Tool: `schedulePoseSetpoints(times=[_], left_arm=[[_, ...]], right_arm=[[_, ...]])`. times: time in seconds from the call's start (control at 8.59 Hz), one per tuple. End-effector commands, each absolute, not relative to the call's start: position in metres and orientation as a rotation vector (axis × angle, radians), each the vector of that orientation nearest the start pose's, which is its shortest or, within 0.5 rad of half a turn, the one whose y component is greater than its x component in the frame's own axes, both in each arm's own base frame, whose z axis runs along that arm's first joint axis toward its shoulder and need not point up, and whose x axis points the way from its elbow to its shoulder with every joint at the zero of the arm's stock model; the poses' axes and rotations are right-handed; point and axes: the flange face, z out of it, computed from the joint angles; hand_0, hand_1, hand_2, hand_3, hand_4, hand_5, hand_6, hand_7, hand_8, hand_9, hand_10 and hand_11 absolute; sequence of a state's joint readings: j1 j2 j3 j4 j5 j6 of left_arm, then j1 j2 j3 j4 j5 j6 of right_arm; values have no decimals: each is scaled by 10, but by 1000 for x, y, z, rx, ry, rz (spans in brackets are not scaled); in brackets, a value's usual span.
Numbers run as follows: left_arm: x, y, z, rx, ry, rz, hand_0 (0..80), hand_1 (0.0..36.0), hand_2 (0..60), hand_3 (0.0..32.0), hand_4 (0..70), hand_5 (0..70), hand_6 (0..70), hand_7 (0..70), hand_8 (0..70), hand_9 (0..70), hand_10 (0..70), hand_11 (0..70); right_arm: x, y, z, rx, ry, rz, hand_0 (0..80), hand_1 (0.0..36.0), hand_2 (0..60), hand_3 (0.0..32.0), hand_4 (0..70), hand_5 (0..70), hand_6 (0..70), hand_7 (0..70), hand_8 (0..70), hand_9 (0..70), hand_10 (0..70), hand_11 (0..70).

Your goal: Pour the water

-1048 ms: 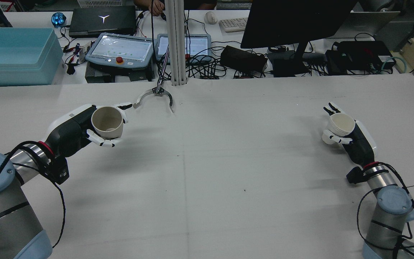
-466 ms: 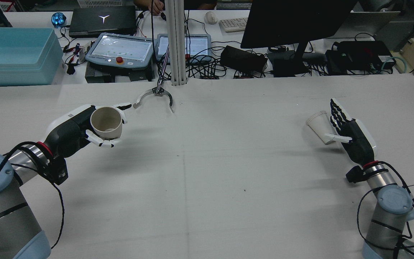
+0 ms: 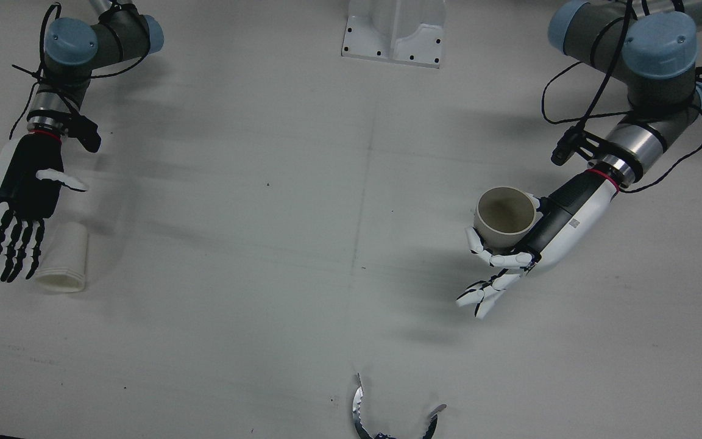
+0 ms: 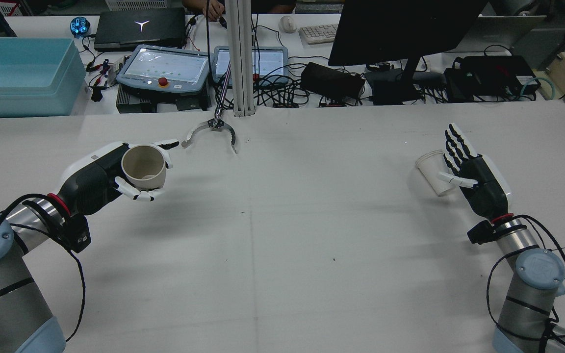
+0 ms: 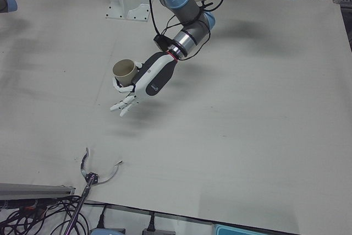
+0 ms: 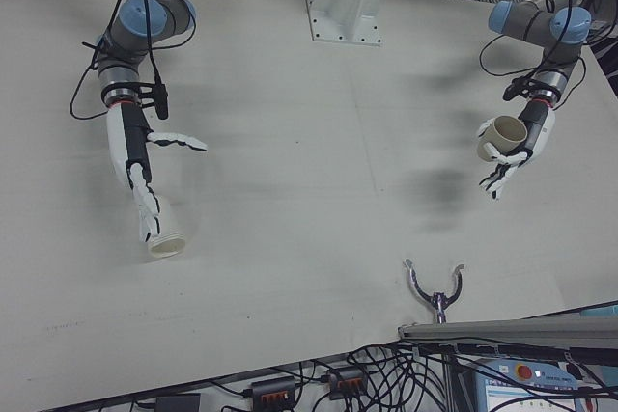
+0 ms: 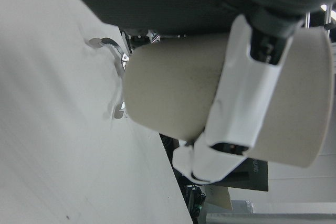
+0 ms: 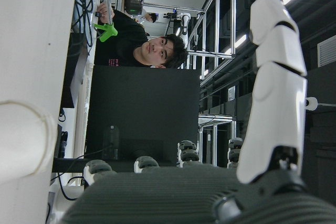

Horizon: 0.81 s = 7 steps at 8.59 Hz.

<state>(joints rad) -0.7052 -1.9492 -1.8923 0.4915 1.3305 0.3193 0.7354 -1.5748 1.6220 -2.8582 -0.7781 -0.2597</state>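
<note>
In the front view, the left hand (image 3: 512, 250) grips a beige cup (image 3: 505, 214), mouth up, held clear of the table (image 3: 302, 244). Well apart from that cup, across the table, the right hand (image 3: 21, 207) is spread flat with its fingers straight, holding nothing; a white cup (image 3: 66, 259) lies on its side just beside those fingers.

The rear view shows the same: the white cup (image 4: 433, 169) rests tipped over on the table, apart from the outstretched right hand (image 4: 471, 171), while the beige cup (image 4: 143, 167) sits upright in the left hand (image 4: 115, 179). A metal claw tool (image 4: 212, 132) lies just beyond the beige cup.

From the right-front view, the white cup (image 6: 166, 233) lies with its open mouth facing the camera, under the fingertips.

The left hand view shows fingers wrapped round the beige cup (image 7: 178, 95).

No water is visible anywhere. Judging by this, the pouring is either over or stalled: one cup lies loose on the table, and it would need regrasping before any pour.
</note>
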Motion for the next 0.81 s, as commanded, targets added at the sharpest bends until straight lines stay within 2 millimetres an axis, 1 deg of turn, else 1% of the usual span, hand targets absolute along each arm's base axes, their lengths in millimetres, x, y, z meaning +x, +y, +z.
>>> schedulePoseSetpoints(times=[0.0, 0.12, 0.23, 0.35, 0.47, 0.58, 0.7], left_arm=[[263, -482, 504, -300, 1991, -1670, 800, 360, 600, 0, 700, 700, 102, 123, 45, 12, 91, 168], [223, -486, 563, -274, 1969, -1774, 800, 360, 600, 0, 700, 700, 109, 118, 50, 13, 92, 168], [178, -478, 622, -227, 1958, -1831, 800, 360, 600, 0, 700, 700, 121, 124, 57, 14, 93, 169], [118, -462, 679, -140, 1952, -1903, 800, 360, 600, 0, 700, 700, 123, 130, 56, 13, 87, 160], [86, -453, 726, -83, 1947, -1950, 800, 360, 600, 0, 700, 700, 124, 136, 54, 13, 87, 160], [73, -444, 777, -70, 1944, -1969, 800, 360, 600, 0, 700, 700, 118, 136, 51, 16, 86, 159], [69, -437, 806, -72, 1941, -1976, 800, 360, 600, 0, 700, 700, 112, 131, 49, 13, 84, 158]], right_arm=[[-175, -471, 599, -11, 2496, -1871, 577, 271, 181, 256, 0, 92, 101, 150, 10, 16, 0, 0], [-177, -472, 596, -13, 2497, -1875, 578, 275, 197, 252, 0, 93, 114, 174, 12, 20, 0, 0], [-186, -470, 595, 0, 2503, -1898, 582, 278, 206, 248, 0, 95, 125, 191, 15, 24, 0, 0], [-197, -473, 588, 16, 2510, -1900, 581, 278, 215, 240, 0, 97, 135, 202, 17, 26, 0, 0], [-203, -475, 582, 18, 2511, -1909, 585, 280, 218, 240, 0, 98, 142, 214, 18, 28, 0, 0], [-205, -478, 577, 19, 2512, -1903, 590, 284, 222, 234, 0, 100, 147, 221, 19, 30, 0, 0], [-205, -480, 571, 14, 2511, -1910, 594, 286, 223, 234, 4, 100, 150, 229, 20, 31, 0, 0]])
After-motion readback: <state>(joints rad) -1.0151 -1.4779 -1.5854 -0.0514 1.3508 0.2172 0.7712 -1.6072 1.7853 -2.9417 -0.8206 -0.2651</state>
